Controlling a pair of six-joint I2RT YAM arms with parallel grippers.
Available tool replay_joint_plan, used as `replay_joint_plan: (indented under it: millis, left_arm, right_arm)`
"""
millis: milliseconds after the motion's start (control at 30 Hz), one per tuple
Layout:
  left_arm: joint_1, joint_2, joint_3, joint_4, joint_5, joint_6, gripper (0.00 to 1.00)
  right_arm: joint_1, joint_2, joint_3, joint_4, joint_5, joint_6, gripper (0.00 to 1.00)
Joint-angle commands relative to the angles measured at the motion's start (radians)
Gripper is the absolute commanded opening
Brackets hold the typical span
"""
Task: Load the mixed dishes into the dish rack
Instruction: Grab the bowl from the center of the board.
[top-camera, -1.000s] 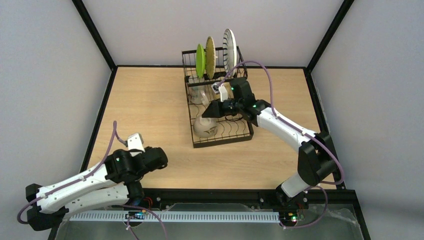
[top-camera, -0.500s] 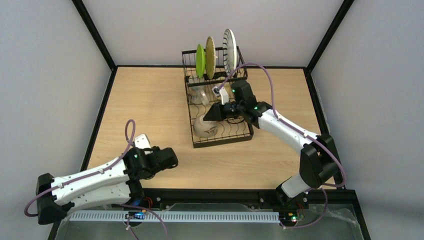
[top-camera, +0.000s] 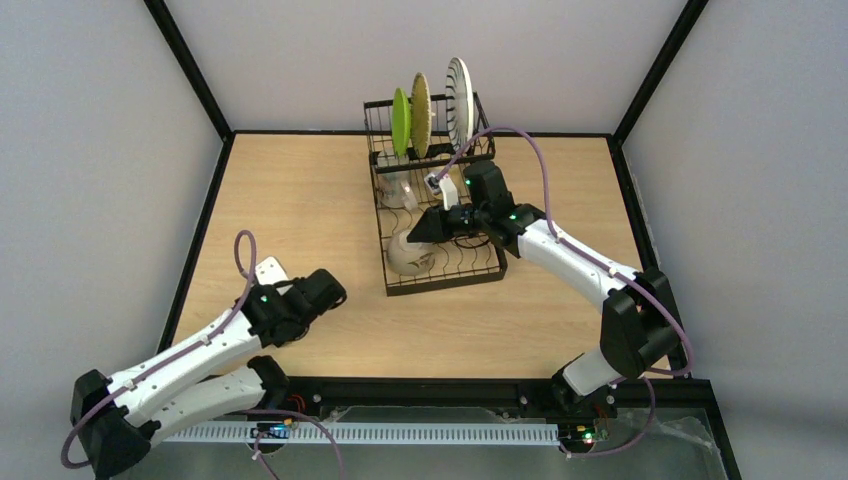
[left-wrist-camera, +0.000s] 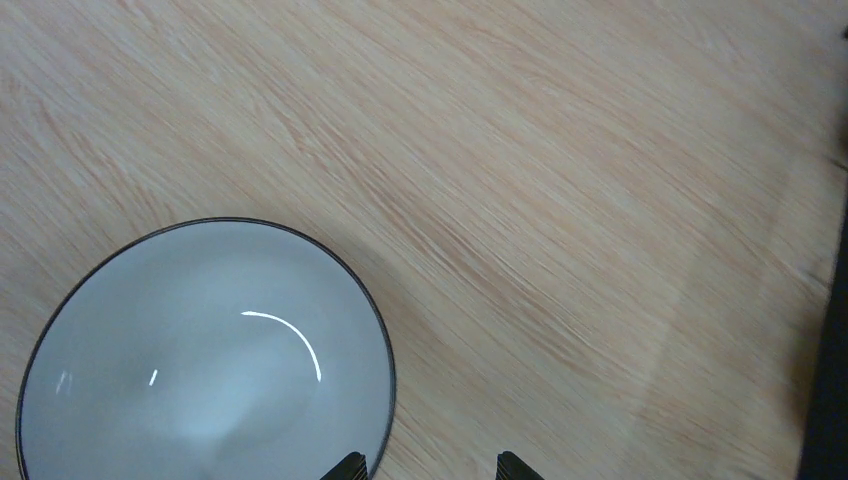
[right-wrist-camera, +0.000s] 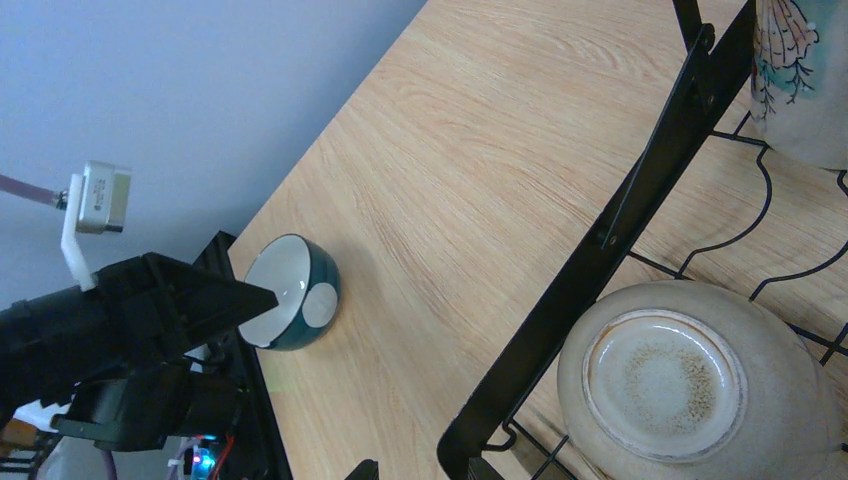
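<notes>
A bowl (left-wrist-camera: 205, 350), white inside with a dark rim, sits upright on the table; from the right wrist its outside (right-wrist-camera: 290, 292) shows teal-blue. My left gripper (left-wrist-camera: 430, 465) hangs open just above it, one fingertip at the rim, and hides it from the top view (top-camera: 328, 290). The black dish rack (top-camera: 445, 283) holds a beige bowl (right-wrist-camera: 690, 385) upside down, a patterned mug (right-wrist-camera: 800, 80), and upright green (top-camera: 400, 120), bamboo (top-camera: 420, 112) and striped (top-camera: 459, 100) plates. Over the rack's lower tray my right gripper (top-camera: 425, 225) is open and holds nothing.
The rack's thick black corner frame (right-wrist-camera: 640, 200) lies right beside my right fingertips. Black rails border the table at its left (top-camera: 195, 250) and near edges. Bare wood stretches between the blue bowl and the rack.
My left arm moved slightly forward, carrying its gripper farther onto the table, and its jaws widened a little. The right arm stayed nearly still over the rack.
</notes>
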Motion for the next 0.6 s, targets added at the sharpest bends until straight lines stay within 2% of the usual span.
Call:
replay_joint_plan:
  millis: [0, 567]
  left_arm:
    - [0.089, 0.012, -0.037, 0.091, 0.048, 0.108, 0.73]
    - [0.265, 0.091, -0.114, 0.252, 0.179, 0.274, 0.73]
  right_arm:
    - [0.003, 0.02, 0.02, -0.022, -0.012, -0.029, 0.5]
    - [0.002, 0.111, 0.074, -0.02, -0.011, -0.038, 0.5]
